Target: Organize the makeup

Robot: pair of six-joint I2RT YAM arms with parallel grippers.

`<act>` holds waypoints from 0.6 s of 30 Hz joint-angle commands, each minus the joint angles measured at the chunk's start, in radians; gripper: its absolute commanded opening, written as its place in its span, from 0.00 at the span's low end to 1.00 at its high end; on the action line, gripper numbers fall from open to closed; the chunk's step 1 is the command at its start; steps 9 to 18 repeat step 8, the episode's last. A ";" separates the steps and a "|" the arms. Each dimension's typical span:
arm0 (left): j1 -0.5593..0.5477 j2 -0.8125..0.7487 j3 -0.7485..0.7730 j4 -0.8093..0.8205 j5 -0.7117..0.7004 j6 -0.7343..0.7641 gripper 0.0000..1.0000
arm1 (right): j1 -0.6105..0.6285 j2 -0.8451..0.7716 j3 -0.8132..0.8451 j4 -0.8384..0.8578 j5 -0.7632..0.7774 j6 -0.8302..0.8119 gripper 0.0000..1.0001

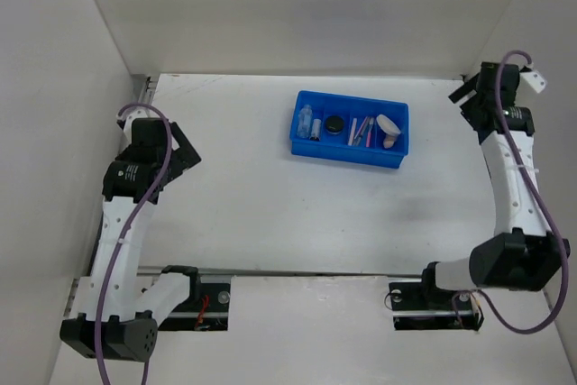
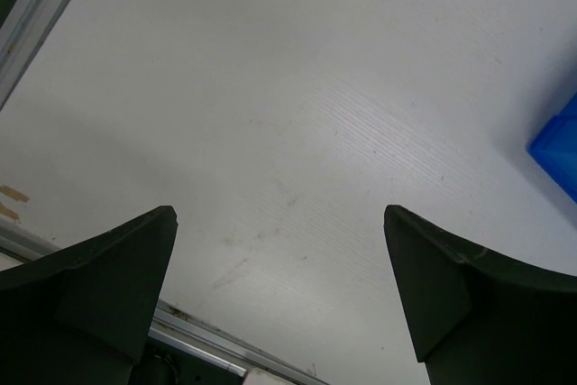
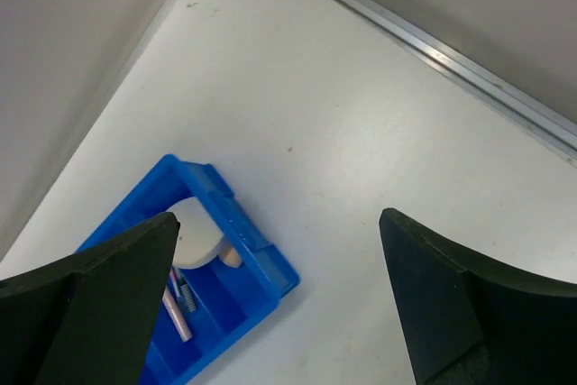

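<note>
The makeup lies in the blue divided tray at the back middle of the table. From left to right it holds a clear tube, a dark-capped vial, a round black jar, thin pink and black pencils, a cream round puff and a peach egg sponge. The right wrist view shows the tray, the puff, the sponge and a pink pencil. My left gripper is open and empty at the left. My right gripper is open and empty at the back right.
White walls close the table in at the left, back and right. An aluminium rail runs along the near edge by the arm bases. A corner of the tray shows at the right of the left wrist view.
</note>
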State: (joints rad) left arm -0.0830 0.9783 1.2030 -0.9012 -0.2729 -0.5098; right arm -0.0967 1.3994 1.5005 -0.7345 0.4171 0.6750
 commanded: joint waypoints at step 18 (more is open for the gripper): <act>0.006 0.060 0.000 0.062 0.060 0.027 0.99 | -0.026 -0.149 -0.146 0.000 0.083 0.046 0.98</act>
